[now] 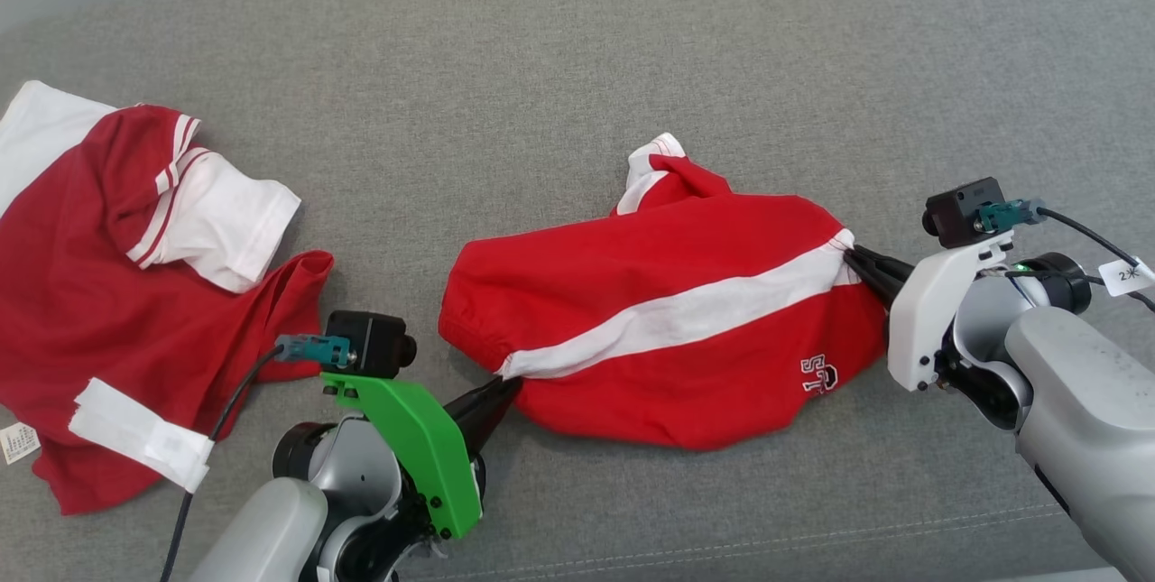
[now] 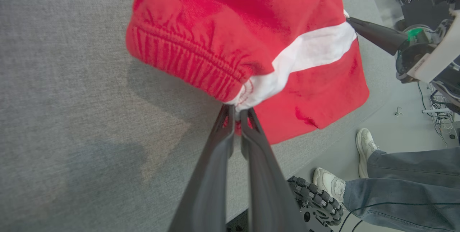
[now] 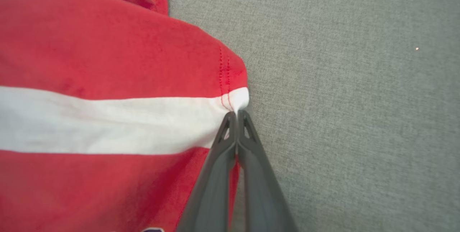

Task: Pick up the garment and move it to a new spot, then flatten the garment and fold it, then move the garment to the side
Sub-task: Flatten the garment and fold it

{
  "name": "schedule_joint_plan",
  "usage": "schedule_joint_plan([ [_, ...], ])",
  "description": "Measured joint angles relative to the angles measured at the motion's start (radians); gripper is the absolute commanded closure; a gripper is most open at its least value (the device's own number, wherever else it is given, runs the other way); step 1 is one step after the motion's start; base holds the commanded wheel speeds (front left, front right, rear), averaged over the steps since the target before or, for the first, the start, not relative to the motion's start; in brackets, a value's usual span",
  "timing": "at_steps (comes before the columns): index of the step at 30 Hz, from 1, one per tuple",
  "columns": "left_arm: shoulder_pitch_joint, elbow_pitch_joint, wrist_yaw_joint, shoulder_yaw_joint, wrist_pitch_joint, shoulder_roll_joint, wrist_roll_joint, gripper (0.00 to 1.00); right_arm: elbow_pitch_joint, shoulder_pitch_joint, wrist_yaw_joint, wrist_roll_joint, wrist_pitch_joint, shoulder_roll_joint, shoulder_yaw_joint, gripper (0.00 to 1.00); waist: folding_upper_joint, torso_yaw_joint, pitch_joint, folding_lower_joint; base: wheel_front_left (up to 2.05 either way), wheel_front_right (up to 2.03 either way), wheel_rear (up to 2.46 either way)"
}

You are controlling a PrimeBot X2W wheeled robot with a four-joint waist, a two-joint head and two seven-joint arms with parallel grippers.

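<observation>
Your left gripper [image 1: 508,383] and right gripper [image 1: 857,252] tight on the garment's [image 1: 668,293] two ends, near the cushion's [image 1: 577,50] front edge.

Bright, soft, even light. In the left wrist view the garment [image 2: 233,27] casts a faint shadow toward 7 o'clock. That view's lines bend near 3 o'clock.

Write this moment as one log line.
phase: holding | left gripper: shut on red shorts, waistband end | right gripper: shut on red shorts, opposite end | other red garment: apart, at left
</observation>
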Motion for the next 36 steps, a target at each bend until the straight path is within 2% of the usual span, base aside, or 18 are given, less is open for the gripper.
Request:
schedule_joint_plan([
  [6, -0.008, -0.068, -0.016, 0.007, 0.012, 0.013, -0.003, 1.00, -0.046, 0.000, 0.000, 0.064, -0.003, -0.001, -0.013, 1.00, 0.0000, 0.004, -0.024, 0.0000, 0.00, 0.00, 0.00],
  [9, -0.058, -0.103, -0.027, 0.022, 0.044, 0.060, -0.003, 1.00, -0.116, -0.023, 0.000, 0.119, -0.003, 0.002, -0.021, 1.00, 0.0000, 0.003, -0.034, 0.0000, 0.00, 0.00, 0.00],
  [13, -0.154, -0.145, -0.026, 0.083, 0.087, 0.132, -0.001, 1.00, -0.212, -0.127, 0.000, 0.166, 0.001, -0.012, -0.047, 1.00, 0.0000, -0.006, -0.054, 0.0000, 0.00, 0.00, 0.00],
  [17, -0.205, -0.192, -0.018, 0.122, 0.137, 0.163, -0.015, 1.00, -0.290, -0.173, -0.001, 0.230, 0.018, -0.050, -0.078, 1.00, 0.0000, -0.022, -0.075, 0.0000, 0.00, 0.00, 0.00],
  [21, -0.206, -0.239, -0.013, 0.150, 0.176, 0.194, -0.040, 1.00, -0.376, -0.151, -0.002, 0.339, 0.045, -0.052, -0.089, 1.00, -0.0001, -0.044, -0.091, 0.0000, 0.00, 0.00, 0.00],
  [25, -0.173, -0.337, -0.003, 0.188, 0.207, 0.218, -0.103, 1.00, -0.480, -0.054, -0.002, 0.449, 0.065, -0.063, -0.105, 1.00, 0.0000, -0.071, -0.106, 0.0000, 0.00, 0.00, 0.00],
  [28, -0.132, -0.419, 0.002, 0.211, 0.235, 0.237, -0.152, 1.00, -0.563, 0.005, -0.002, 0.511, 0.061, -0.105, -0.161, 1.00, 0.0000, -0.091, -0.119, 0.0000, 0.00, 0.00, 0.00],
  [36, -0.129, -0.667, 0.045, 0.326, 0.319, 0.307, -0.209, 1.00, -0.835, 0.085, -0.009, 0.667, 0.047, -0.281, -0.378, 1.00, 0.0000, -0.129, -0.163, 0.0000, 0.00, 0.00, 0.00],
])
